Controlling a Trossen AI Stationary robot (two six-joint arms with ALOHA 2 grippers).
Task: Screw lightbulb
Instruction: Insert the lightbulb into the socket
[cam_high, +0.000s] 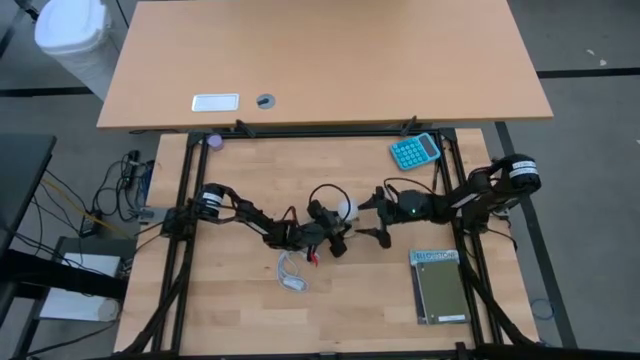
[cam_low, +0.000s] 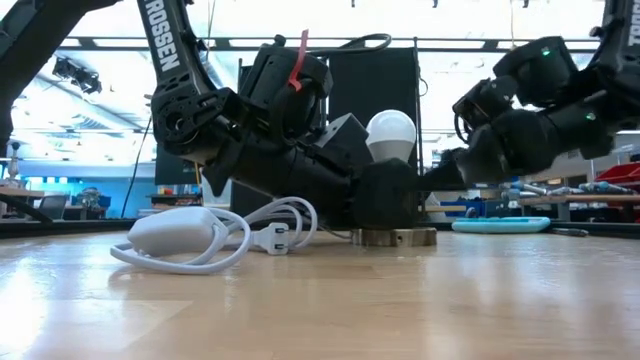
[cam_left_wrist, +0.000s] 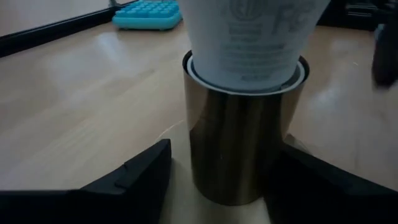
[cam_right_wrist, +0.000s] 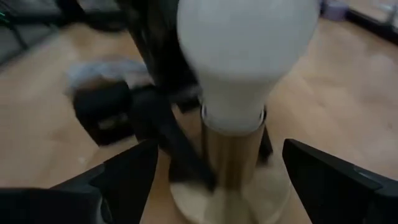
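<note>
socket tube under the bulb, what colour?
Shiny brass-gold socket tube, clearest in the left wrist view; the lightbulb sits in it.

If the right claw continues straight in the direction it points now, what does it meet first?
Most likely the lightbulb, standing in its brass socket. The right claw is open and centred on it. Just beyond is the left claw, around the socket.

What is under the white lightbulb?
The lightbulb sits in a brass-coloured socket tube on a round base. Its screw base is hidden inside the tube.
</note>
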